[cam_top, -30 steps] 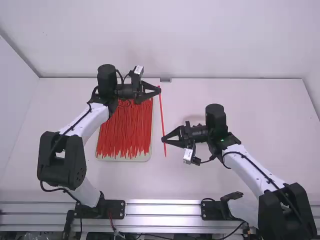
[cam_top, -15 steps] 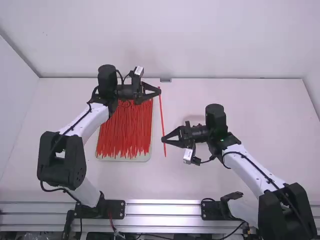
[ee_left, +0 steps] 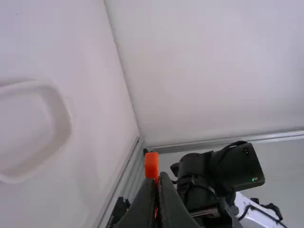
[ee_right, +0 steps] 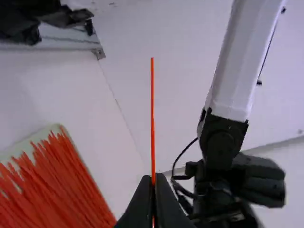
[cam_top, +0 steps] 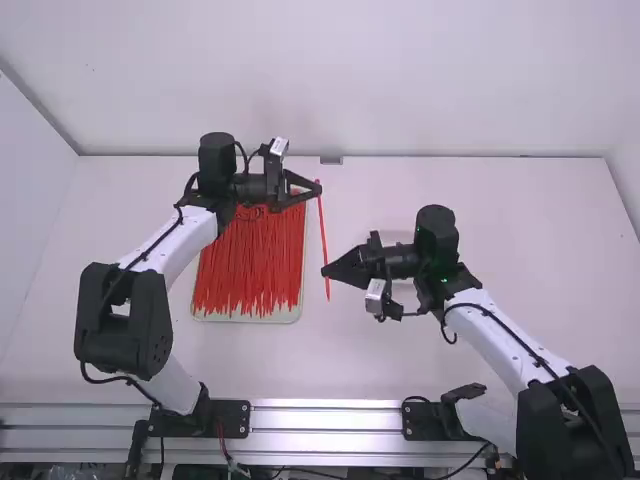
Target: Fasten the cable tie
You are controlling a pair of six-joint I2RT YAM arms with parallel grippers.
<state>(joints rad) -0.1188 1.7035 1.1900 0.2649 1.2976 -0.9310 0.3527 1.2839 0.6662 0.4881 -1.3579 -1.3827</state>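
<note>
The left gripper (cam_top: 315, 188) is clamped on the head end of a red cable tie (cam_top: 323, 232). The tie runs straight to the right gripper (cam_top: 326, 270), which pinches it near the tail (a short tip pokes past). A tray (cam_top: 246, 317) of spare ties (cam_top: 250, 255) lies just beside the left gripper.

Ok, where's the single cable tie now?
High view, near the middle: the cable tie is held between the left gripper and the right gripper, just right of the tray of ties.
</note>
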